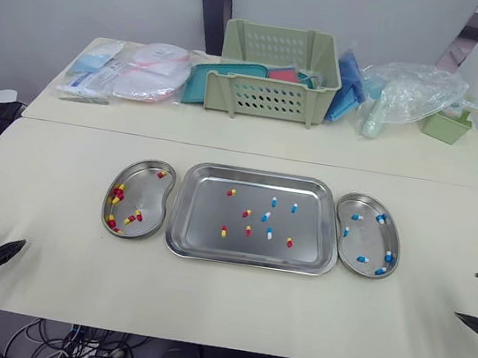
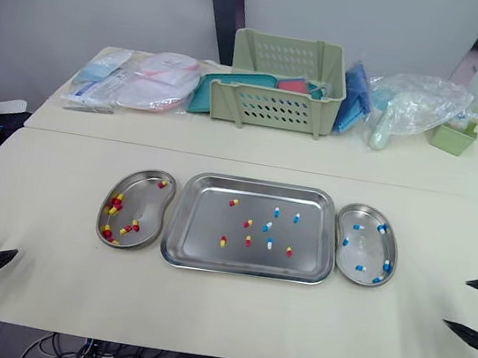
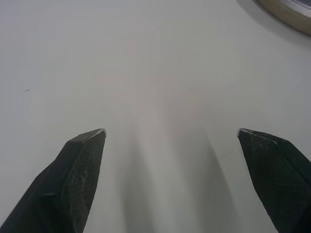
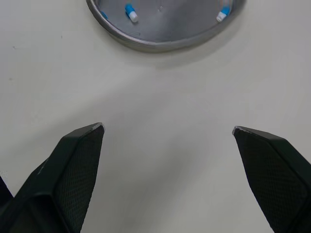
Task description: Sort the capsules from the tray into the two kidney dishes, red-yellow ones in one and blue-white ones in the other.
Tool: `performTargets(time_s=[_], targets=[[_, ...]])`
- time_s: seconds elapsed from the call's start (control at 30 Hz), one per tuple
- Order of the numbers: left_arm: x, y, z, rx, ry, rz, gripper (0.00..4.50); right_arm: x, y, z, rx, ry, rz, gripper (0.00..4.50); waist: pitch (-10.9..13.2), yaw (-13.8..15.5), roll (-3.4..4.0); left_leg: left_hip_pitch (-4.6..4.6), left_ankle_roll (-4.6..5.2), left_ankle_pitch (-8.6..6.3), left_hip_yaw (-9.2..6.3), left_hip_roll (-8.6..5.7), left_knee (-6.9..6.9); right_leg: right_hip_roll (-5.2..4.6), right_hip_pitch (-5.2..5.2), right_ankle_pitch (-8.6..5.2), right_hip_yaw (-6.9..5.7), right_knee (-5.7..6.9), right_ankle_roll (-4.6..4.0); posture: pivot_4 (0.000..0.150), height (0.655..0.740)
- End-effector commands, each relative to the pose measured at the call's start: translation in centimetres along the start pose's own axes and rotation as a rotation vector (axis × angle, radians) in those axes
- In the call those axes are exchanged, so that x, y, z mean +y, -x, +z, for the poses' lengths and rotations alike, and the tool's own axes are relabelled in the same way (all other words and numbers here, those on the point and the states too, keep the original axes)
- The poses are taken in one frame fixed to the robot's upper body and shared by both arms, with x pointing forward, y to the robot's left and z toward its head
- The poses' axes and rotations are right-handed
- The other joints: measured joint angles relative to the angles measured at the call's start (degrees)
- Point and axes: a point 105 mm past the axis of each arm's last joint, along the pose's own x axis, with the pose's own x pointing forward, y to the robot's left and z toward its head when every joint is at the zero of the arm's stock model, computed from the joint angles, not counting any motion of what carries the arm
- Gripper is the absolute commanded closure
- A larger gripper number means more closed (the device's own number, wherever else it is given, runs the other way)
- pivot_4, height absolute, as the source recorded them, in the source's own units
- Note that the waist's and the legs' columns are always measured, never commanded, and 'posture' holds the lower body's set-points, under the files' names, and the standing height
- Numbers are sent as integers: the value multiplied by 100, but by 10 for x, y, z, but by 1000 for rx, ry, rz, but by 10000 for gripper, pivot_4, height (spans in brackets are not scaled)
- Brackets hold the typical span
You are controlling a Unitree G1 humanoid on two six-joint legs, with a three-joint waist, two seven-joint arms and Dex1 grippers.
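tray (image 1: 202,218) between left dish (image 1: 144,188) and right dish (image 1: 365,241), basket (image 1: 272,99) behind

The tray (image 1: 208,212), left kidney dish (image 1: 149,195) and right kidney dish (image 1: 368,240) are shiny silver on a cream surface (image 1: 230,302). Red-yellow capsules (image 1: 116,195) speckle the left one, blue-white capsules (image 1: 380,218) the right, both kinds the tray. The slotted basket (image 1: 272,99) is pale green, the left pincer (image 1: 5,232) and right pincer (image 1: 467,296) black.

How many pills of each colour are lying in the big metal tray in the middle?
Red-yellow capsules: 5
Blue-white capsules: 4
Total in the tray: 9
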Motion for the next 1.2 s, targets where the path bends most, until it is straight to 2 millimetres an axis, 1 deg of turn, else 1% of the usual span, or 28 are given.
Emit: performTargets(time_s=[0.03,0.07,0.13,0.2,0.27,0.33,0.47,0.53,0.63,0.7,0.8,0.87,0.9,1.03,1.2], targets=[[-2,-1,7,-20,-19,-16,0,18,-12,44,-135,64,73,268,0,-10,0,2,0,0,-1,0,0,0,3,0,-1,0,0,1500,7400],[-4,-2,7,-22,-18,-21,0,27,-17,57,-179,71,100,268,-1,-10,0,3,0,0,-2,1,1,0,6,0,-2,0,0,1500,7400],[-5,-3,8,-26,-17,-26,0,42,-26,75,-244,89,144,268,-2,-6,-3,3,0,0,-4,1,2,0,8,0,-5,0,0,1500,7400],[-6,-4,9,-31,-14,-25,0,56,-34,86,-288,103,176,268,-6,8,-9,2,0,0,-7,1,2,0,9,0,-7,-1,0,1500,7400],[-8,-2,9,-35,-11,-23,0,69,-43,95,-343,79,192,268,-13,15,-21,1,0,0,-8,1,3,0,8,0,-9,-2,0,1500,7400],[-9,-1,9,-36,-10,-23,0,77,-50,98,-375,56,191,268,-17,20,-28,1,0,0,-9,1,4,0,9,0,-9,-3,0,1500,7400],[-18,1,13,-56,-12,-36,0,95,-68,96,-414,13,195,268,-27,37,-44,4,0,0,-10,3,4,0,10,0,-11,-1,0,1500,7400],[-24,-1,21,-80,-14,-53,0,99,-74,97,-440,3,175,268,-27,46,-44,4,0,0,-11,4,5,1,11,0,-12,-1,0,1500,7400],[-30,-4,31,-108,-13,-72,0,101,-79,96,-451,4,163,268,-30,59,-48,9,-1,0,-12,3,9,0,16,0,-12,2,0,1500,7400],[-45,-10,47,-145,-20,-131,0,101,-81,93,-450,7,156,268,-30,59,-48,15,-1,0,-12,3,9,0,22,0,-12,2,0,1500,7400],[-65,-17,62,-170,-32,-200,0,99,-83,92,-463,-7,136,268,-33,61,-53,16,-1,0,-15,3,9,1,28,0,-15,-2,0,1500,7400],[-83,-21,75,-208,-54,-248,0,100,-84,91,-470,-1,128,268,-33,60,-53,20,-1,0,-14,3,8,0,31,0,-13,-2,0,1500,7400],[-89,-22,78,-219,-61,-261,0,100,-84,90,-472,1,125,268,-33,59,-53,21,-1,0,-14,4,8,0,32,0,-14,-2,0,1500,7400],[-136,-28,93,-273,-80,-385,0,103,-88,87,-486,34,99,268,-33,61,-53,24,-1,0,-14,3,8,0,40,0,-13,-6,0,1500,7400],[-180,-40,106,-294,-67,-468,0,108,-92,87,-506,7,122,268,-32,66,-52,34,-1,0,-16,2,8,0,52,0,-14,-8,0,1500,7400]])
